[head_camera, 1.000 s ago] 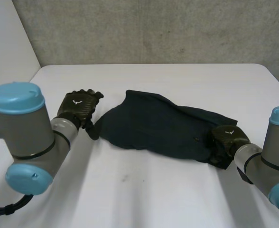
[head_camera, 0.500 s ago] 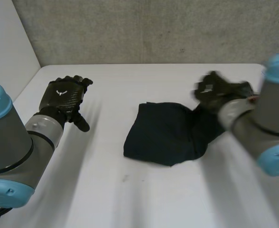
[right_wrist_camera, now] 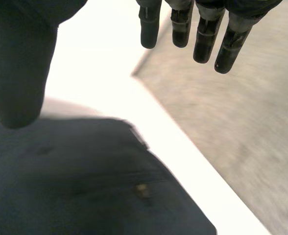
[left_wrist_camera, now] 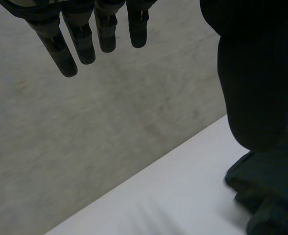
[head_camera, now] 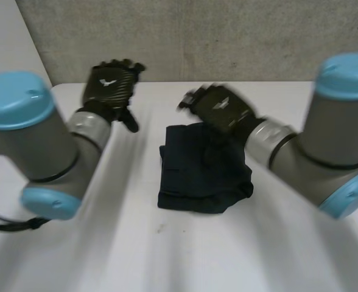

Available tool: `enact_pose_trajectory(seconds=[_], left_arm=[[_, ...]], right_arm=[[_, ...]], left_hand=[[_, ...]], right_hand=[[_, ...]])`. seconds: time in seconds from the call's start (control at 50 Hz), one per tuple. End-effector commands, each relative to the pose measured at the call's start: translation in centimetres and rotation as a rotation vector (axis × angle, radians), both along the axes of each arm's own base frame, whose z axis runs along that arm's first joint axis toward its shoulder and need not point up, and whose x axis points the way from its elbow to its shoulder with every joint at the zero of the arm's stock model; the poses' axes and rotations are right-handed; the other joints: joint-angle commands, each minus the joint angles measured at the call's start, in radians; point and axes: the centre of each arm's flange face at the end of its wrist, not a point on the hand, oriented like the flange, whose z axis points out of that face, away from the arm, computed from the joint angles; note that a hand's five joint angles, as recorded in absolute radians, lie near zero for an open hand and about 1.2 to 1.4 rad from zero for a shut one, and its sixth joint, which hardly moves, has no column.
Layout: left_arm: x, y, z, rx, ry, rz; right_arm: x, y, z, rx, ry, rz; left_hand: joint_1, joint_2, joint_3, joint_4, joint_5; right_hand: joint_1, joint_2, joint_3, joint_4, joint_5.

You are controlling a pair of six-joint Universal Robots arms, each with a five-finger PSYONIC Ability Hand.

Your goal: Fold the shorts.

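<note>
The left hand is held high beside the folded shorts, the right hand above them; all fingers are kept straight, holding nothing.

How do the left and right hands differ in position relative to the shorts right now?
The left hand is clear of the shorts, off to their side near the table's far edge; the right hand hangs above the shorts' far edge. In the wrist views, cloth lies beside the left hand's thumb but spreads under the right hand's palm. Both are open, fingers straight, holding nothing.
</note>
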Motion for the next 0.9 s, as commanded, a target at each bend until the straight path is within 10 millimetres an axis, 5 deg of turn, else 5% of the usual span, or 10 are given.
enact_pose_trajectory(seconds=[0.02,0.16,0.38,0.52,0.58,0.74,0.76,0.82,0.84,0.9], left_arm=[[-6.3,0.8,-2.0,0.034,-0.016,-0.131],[-8.6,1.6,-6.7,0.170,-0.113,-0.178],[-7.9,1.0,-13.6,0.356,-0.325,-0.094],[-6.9,0.4,-13.7,0.384,-0.392,-0.082],[-6.9,0.5,-9.3,0.314,-0.336,-0.084],[-4.5,2.7,3.7,0.119,-0.152,-0.067],[-3.3,3.3,6.5,0.079,-0.103,-0.052],[-0.6,3.5,10.0,0.033,-0.031,0.002],[1.8,3.3,12.2,0.003,0.013,0.056],[5.2,3.5,14.7,-0.035,0.066,0.134]], right_arm=[[-4.0,-2.9,0.0,0.200,-0.136,-0.248],[-4.7,-5.2,-4.1,0.255,-0.026,-0.303],[-3.7,-6.8,-11.7,0.397,0.143,-0.284],[-3.8,-6.8,-11.4,0.304,0.233,-0.255],[-3.8,-6.9,-8.9,0.254,0.193,-0.269],[-4.9,-6.6,3.1,-0.038,-0.107,-0.360],[-5.5,-6.1,5.3,-0.092,-0.174,-0.404],[-6.6,-4.8,9.0,-0.178,-0.257,-0.473],[-7.5,-4.0,10.7,-0.216,-0.283,-0.517],[-8.9,-2.5,12.4,-0.239,-0.285,-0.575]], left_hand=[[0.031,0.028,0.018,0.026,0.010],[0.052,0.049,0.038,0.046,0.030],[0.105,0.102,0.091,0.099,0.083],[0.105,0.102,0.091,0.099,0.083],[0.093,0.090,0.080,0.087,0.071],[0.022,0.020,0.009,0.017,0.001],[0.008,0.005,-0.005,0.002,-0.014],[0.005,0.002,-0.009,-0.001,-0.017],[0.011,0.008,-0.003,0.005,-0.011],[0.040,0.037,0.027,0.034,0.018]], right_hand=[[-0.030,-0.044,-0.037,-0.060,-0.072],[-0.030,-0.044,-0.037,-0.060,-0.072],[-0.030,-0.044,-0.037,-0.060,-0.072],[-0.030,-0.044,-0.037,-0.060,-0.072],[-0.030,-0.044,-0.037,-0.060,-0.072],[-0.030,-0.044,-0.037,-0.060,-0.072],[-0.030,-0.044,-0.037,-0.060,-0.072],[-0.030,-0.044,-0.037,-0.060,-0.072],[-0.030,-0.044,-0.037,-0.060,-0.072],[-0.030,-0.044,-0.037,-0.060,-0.072]])
